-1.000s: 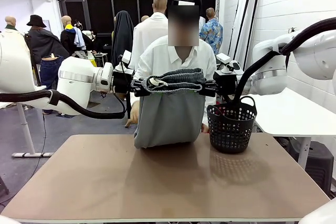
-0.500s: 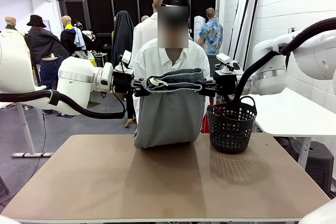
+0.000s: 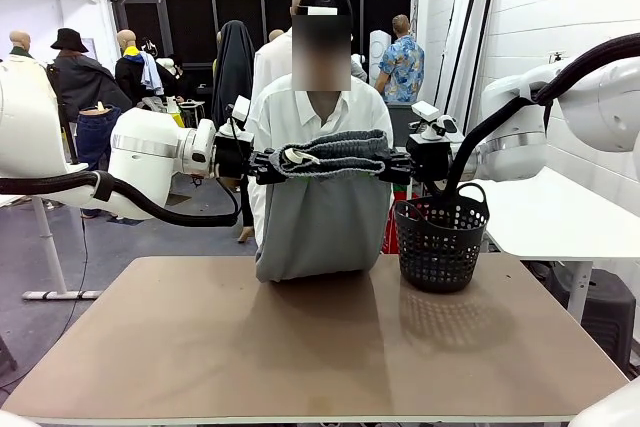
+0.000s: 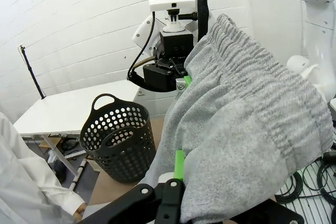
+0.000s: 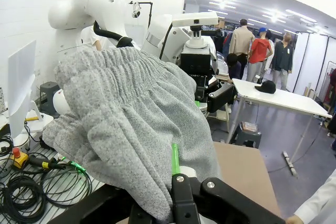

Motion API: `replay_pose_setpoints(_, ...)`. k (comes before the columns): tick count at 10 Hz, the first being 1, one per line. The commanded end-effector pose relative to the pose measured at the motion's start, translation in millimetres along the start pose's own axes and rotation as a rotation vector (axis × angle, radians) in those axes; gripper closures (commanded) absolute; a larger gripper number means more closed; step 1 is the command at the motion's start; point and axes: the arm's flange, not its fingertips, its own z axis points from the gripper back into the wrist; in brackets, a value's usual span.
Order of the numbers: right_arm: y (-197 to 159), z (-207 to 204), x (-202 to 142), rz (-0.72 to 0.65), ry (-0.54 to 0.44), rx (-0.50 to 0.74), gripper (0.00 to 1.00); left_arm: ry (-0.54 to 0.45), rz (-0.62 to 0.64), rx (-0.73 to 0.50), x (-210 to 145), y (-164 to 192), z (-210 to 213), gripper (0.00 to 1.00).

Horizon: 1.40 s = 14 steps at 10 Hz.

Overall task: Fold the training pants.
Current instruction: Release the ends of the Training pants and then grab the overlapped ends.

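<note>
- Below the fingers, the brown desk [image 3: 300,347] meets the lower end of the training pants [image 3: 320,212], which hang down to its far part.
- Between the fingers, the gathered waistband [image 3: 335,152] stretches level.
- On one end of it the left fingers [image 3: 264,165] are clamped tight; the right fingers [image 3: 393,165] are clamped tight on the other end.
- Below the right fingers, a black basket [image 3: 438,242] stands on the desk, just beside the pants.
- Beyond the fingers, a person [image 3: 300,112] in a white shirt stands behind the hanging pants.
</note>
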Motion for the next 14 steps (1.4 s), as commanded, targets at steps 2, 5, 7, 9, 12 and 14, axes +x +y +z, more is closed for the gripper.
replay_pose_setpoints(2, 1.2, -1.1, 2.3, 0.002, -0.013, 0.001, 1.00, -0.022, -0.012, 0.010, 2.5, -4.9, 0.5, 1.00)
replay_pose_setpoints(5, 1.2, -1.1, 2.3, 0.002, -0.013, 0.001, 1.00, -0.022, -0.012, 0.010, 2.5, -4.9, 0.5, 1.00)
replay_pose_setpoints(7, 1.2, -1.1, 2.3, 0.002, -0.013, 0.001, 1.00, -0.022, -0.012, 0.010, 2.5, -4.9, 0.5, 1.00)
replay_pose_setpoints(9, 1.2, -1.1, 2.3, 0.002, -0.013, 0.001, 1.00, -0.022, -0.012, 0.010, 2.5, -4.9, 0.5, 1.00)
replay_pose_setpoints(12, 1.2, -1.1, 2.3, 0.002, -0.013, 0.001, 1.00, -0.022, -0.012, 0.010, 2.5, -4.9, 0.5, 1.00)
replay_pose_setpoints(14, 1.2, -1.1, 2.3, 0.002, -0.013, 0.001, 1.00, -0.022, -0.012, 0.010, 2.5, -4.9, 0.5, 1.00)
